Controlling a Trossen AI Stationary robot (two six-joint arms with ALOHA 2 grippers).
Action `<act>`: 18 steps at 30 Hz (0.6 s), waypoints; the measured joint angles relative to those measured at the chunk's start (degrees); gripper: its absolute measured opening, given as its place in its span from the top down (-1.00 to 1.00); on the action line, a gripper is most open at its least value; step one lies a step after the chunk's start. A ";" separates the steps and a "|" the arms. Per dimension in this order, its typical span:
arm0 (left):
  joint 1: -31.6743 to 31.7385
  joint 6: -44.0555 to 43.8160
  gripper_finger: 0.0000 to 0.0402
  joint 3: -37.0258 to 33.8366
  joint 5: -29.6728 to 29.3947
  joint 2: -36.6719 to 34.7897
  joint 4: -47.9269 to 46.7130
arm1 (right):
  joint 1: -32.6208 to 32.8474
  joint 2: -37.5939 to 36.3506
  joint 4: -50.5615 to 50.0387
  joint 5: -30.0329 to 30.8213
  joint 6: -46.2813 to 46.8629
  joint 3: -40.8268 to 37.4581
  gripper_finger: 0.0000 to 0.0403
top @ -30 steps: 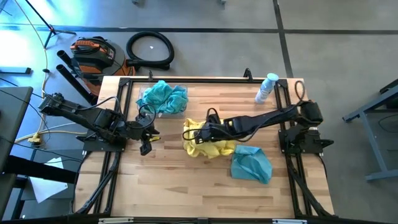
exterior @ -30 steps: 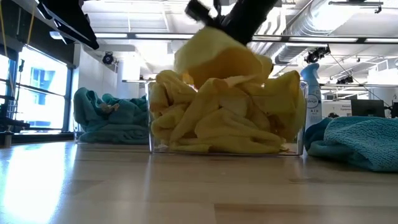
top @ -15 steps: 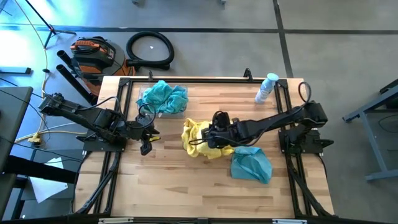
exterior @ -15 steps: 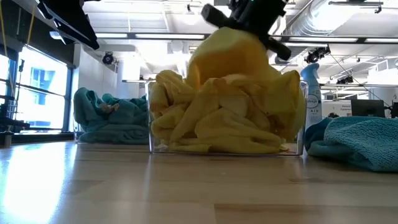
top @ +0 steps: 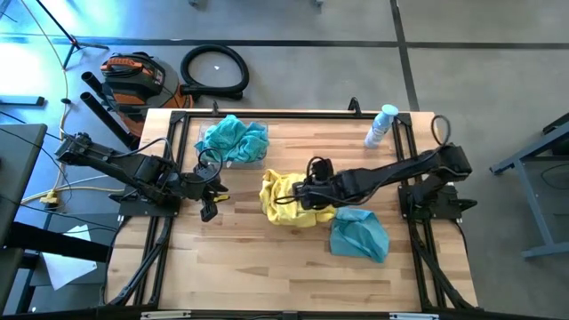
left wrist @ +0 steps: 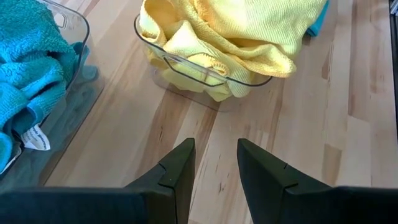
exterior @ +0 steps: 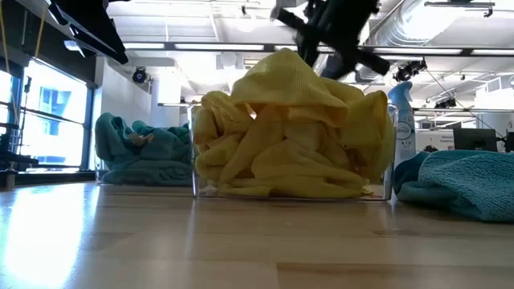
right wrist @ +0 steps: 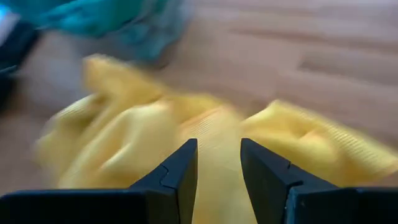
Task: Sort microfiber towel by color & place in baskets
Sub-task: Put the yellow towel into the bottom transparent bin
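A clear basket (top: 277, 216) at the table's middle is heaped with yellow towels (exterior: 289, 136). One yellow towel (exterior: 293, 76) lies draped on top of the heap. My right gripper (right wrist: 217, 146) hovers open just above that heap (top: 304, 189), its fingers apart from the cloth. A second clear basket (top: 233, 140) toward the far left holds teal towels (exterior: 144, 152). A loose teal towel (top: 360, 236) lies flat on the table, to the near right of the yellow basket. My left gripper (left wrist: 216, 146) waits open at the table's left edge (top: 209, 212).
A small clear spray bottle (top: 380, 124) stands at the far right corner. Bare wood lies along the near half of the table and between the two baskets. A vacuum and a coiled hose (top: 213, 69) sit on the floor beyond the far edge.
My right gripper let go of a yellow towel over the yellow basket and moved a little toward the table's right, empty. The towel has dropped and now lies draped on top of the heap, with the gripper above it.
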 joint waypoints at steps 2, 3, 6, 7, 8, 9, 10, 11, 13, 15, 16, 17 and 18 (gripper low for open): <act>0.00 0.05 0.45 0.00 -0.01 0.00 -0.01 | 0.72 -1.84 2.27 -3.93 -1.73 0.00 0.42; 0.00 0.11 0.45 0.00 -0.01 0.00 -0.03 | 1.13 -2.68 3.85 -6.00 -2.85 0.00 0.42; 0.00 1.20 0.45 0.00 -0.04 0.00 0.01 | 2.32 -4.26 9.14 -13.78 -5.55 0.02 0.42; 0.00 1.55 0.45 0.00 -0.04 0.00 0.01 | 2.60 -4.32 10.67 -16.35 -5.67 0.03 0.42; 0.04 1.83 0.45 0.00 -0.04 0.00 0.01 | 2.78 -4.27 11.68 -18.91 -5.59 0.04 0.42; 0.16 1.97 0.45 0.01 -0.04 0.00 0.02 | 2.89 -4.04 12.23 -20.94 -4.98 0.04 0.42; 0.41 2.00 0.45 0.02 -0.04 0.00 0.02 | 3.01 -3.68 12.65 -22.23 -4.14 0.04 0.42; 0.65 2.00 0.45 0.02 -0.02 0.02 0.01 | 3.11 -3.20 12.50 -23.13 -3.36 0.04 0.42; 1.20 2.03 0.45 0.02 -0.03 0.00 0.04 | 3.05 -1.76 11.88 -23.63 -2.77 0.04 0.42; 1.78 2.02 0.45 0.02 -0.02 0.01 0.04 | 2.57 -0.05 11.12 -23.68 -2.13 0.04 0.42; 2.01 2.05 0.45 0.02 -0.02 0.00 0.09 | 2.17 0.87 10.84 -23.69 -1.70 0.04 0.42; 2.29 2.10 0.45 0.02 0.00 0.01 0.04 | 1.61 1.96 10.49 -23.62 -1.57 0.04 0.42; 2.49 2.30 0.45 0.02 0.00 0.00 0.04 | 0.97 3.13 10.35 -23.06 -1.52 0.04 0.42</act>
